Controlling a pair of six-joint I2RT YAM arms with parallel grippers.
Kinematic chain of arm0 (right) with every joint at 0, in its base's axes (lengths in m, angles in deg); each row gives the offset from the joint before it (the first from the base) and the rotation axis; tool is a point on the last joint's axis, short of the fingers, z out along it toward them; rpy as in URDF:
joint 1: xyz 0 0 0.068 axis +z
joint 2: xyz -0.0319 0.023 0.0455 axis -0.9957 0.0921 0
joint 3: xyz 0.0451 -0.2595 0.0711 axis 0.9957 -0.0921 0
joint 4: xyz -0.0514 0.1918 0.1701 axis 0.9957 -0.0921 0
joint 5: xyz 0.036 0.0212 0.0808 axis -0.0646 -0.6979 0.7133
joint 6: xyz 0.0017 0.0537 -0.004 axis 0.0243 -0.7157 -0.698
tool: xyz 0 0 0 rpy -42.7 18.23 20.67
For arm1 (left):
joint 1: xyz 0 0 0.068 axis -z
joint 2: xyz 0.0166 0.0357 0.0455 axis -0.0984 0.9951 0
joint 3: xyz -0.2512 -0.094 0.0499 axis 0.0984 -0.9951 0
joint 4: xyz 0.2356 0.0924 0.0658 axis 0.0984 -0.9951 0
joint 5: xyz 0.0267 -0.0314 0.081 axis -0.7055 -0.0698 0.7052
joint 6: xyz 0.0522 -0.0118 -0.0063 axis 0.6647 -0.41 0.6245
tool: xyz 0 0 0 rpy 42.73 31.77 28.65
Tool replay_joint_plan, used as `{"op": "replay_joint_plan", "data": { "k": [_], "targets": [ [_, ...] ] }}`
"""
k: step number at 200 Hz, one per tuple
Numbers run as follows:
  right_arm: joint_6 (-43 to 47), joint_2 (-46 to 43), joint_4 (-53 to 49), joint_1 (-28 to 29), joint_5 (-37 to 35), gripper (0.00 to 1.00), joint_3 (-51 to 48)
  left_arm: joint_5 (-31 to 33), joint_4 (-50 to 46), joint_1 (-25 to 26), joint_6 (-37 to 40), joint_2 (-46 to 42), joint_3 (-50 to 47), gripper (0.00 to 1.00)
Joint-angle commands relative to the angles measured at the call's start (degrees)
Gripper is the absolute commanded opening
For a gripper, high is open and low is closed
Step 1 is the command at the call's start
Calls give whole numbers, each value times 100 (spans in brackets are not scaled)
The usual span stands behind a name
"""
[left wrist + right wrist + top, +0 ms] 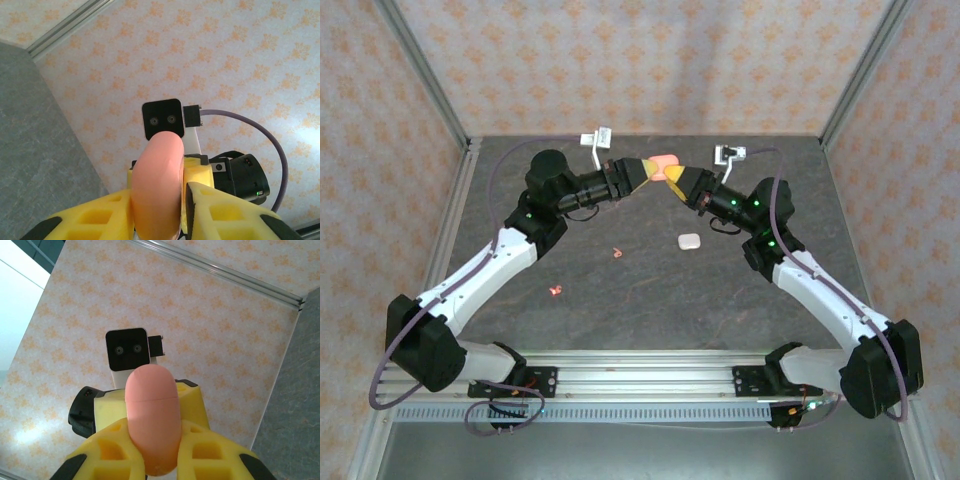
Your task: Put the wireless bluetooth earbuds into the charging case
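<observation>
Above the table's far edge, my right gripper (677, 181) clamps one rounded pink case (665, 161), and my left gripper's fingers are still part open around it from the opposite side. One white case (688, 240) and two earbuds (616, 252), tiny and coral-pink, lie apart mid-surface on the dark grey table (740, 300). Floral-papered walls (650, 60) enclose it.

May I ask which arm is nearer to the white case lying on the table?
Right. The right arm passes just right of the white case; the left arm lies farther off to its left.
</observation>
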Motion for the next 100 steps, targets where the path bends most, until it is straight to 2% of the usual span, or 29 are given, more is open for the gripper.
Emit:
{"op": "replay_joint_plan", "data": {
  "k": [1,28,46,60,100],
  "targets": [
    [128,-66,165,19,44,0,202,-248,308,104,41,14,57,34],
    [132,-70,173,16,40,0,193,-277,208,141,115,36,98,36],
    [123,-69,191,19,40,0,201,-295,199,141,123,56,118,29],
    [137,-65,190,18,49,0,210,-311,180,150,120,75,146,27],
    [141,-5,206,17,84,0,197,-373,67,163,120,157,226,30]
  ]
}}
